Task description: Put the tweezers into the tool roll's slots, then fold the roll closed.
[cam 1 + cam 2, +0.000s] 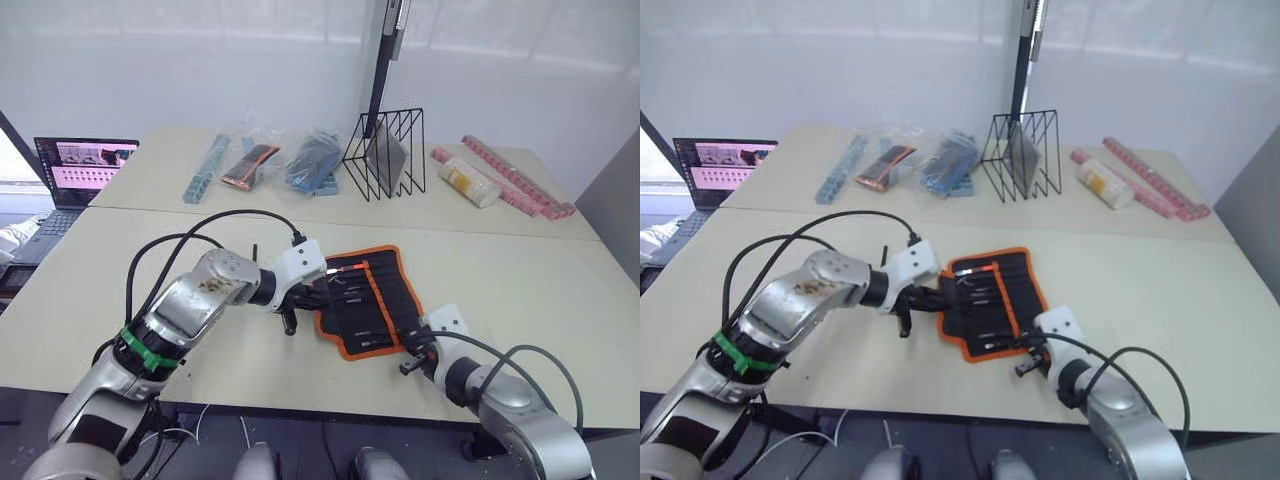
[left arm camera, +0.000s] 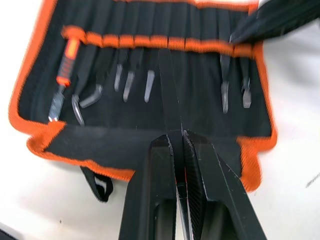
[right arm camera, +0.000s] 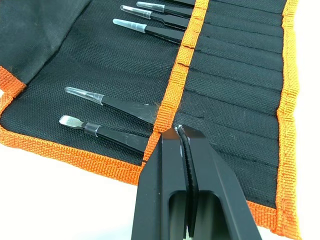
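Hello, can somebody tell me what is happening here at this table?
A two-armed robot is packing tweezers into an open tool roll lying on the table. Its left tool is shut on one slim black tweezer, aimed at the row of slots. Its right tool is shut at the roll's orange slot trim. Several tweezers are slotted; the roll is not folded.

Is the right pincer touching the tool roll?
Touching. In the right wrist view the right pincer, fingers pressed together, meets the tool roll at its orange slot trim, with no gap visible.

We've got bare worktop (image 1: 520, 280) right of the tool roll (image 1: 365, 300); wire rack (image 1: 385, 155) & bagged items (image 1: 250, 165) sit well behind.
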Tool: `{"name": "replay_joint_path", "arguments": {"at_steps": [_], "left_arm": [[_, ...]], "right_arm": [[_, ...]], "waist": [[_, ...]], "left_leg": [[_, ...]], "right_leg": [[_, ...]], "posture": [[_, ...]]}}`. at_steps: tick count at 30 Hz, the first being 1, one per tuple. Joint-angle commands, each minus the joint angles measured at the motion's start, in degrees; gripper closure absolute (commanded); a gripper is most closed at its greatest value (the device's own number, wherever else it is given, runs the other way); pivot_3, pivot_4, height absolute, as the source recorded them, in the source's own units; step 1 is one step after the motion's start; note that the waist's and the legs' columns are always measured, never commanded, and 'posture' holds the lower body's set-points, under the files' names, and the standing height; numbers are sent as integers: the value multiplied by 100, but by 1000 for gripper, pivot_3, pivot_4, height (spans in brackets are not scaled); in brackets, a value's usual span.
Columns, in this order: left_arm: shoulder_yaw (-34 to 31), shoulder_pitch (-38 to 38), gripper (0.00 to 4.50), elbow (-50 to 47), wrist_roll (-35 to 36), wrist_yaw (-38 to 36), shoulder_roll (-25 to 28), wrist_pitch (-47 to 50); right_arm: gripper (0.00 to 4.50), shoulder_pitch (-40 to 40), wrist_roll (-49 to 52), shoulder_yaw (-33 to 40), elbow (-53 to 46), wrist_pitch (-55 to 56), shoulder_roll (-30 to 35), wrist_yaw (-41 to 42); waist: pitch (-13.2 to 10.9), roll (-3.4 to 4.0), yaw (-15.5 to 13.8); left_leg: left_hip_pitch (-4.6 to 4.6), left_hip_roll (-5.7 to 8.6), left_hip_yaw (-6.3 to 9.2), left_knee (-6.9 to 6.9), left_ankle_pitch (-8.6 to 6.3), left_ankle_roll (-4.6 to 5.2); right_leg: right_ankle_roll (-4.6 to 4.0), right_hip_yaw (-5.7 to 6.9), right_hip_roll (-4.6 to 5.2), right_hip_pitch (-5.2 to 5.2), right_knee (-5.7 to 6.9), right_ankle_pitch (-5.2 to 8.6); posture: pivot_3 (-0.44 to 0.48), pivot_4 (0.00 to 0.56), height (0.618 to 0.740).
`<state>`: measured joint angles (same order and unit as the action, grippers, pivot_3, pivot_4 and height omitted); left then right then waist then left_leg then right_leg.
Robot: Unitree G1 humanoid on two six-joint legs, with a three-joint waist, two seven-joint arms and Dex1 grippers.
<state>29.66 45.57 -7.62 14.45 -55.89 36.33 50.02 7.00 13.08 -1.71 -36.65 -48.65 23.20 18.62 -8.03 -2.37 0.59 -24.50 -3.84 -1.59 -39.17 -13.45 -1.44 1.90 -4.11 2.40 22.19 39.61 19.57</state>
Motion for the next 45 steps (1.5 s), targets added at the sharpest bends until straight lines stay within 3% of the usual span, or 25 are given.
{"name": "replay_joint_path", "arguments": {"at_steps": [1, 8, 22, 33, 45], "left_arm": [[217, 350, 4488, 251, -203, -289, -167, -184], [692, 733, 4488, 744, -687, -542, -493, -348], [1045, 1299, 4488, 1638, -1462, -717, -1227, -763], [1086, 1327, 4488, 2087, -1889, -771, -1690, -1100], [869, 1506, 4488, 3020, -2157, -472, -2624, -1850]], "right_arm": [[4500, 247, -60, -46, 218, -222, 5, -107], [4500, 361, -50, -84, 134, -248, -61, -246], [4500, 353, -48, -222, 98, -298, -207, -439], [4500, 393, -38, -282, 39, -314, -273, -562], [4500, 495, -47, -301, -55, -323, -315, -633]], "waist": [[-4, 0, -16], [-9, 2, -33], [-10, 1, -56], [-9, 1, -63], [-9, 1, -97]], "left_leg": [[-5, 1, 0, 0, 0, 0], [-16, 1, 3, 0, 1, 1], [-17, 2, 5, -1, 2, 3], [-16, 3, 5, -2, 3, 5], [-21, 7, 9, -2, 4, 6]], "right_leg": [[0, 1, 0, 0, -2, 0], [0, 4, 0, 6, -8, 0], [1, 4, -1, 4, -8, 0], [1, 4, -1, 1, -8, 0], [2, 5, -1, 0, -8, 0]], "posture": [[0, 150, 684], [0, 150, 684], [0, 150, 684], [0, 150, 684], [0, 150, 684]]}}
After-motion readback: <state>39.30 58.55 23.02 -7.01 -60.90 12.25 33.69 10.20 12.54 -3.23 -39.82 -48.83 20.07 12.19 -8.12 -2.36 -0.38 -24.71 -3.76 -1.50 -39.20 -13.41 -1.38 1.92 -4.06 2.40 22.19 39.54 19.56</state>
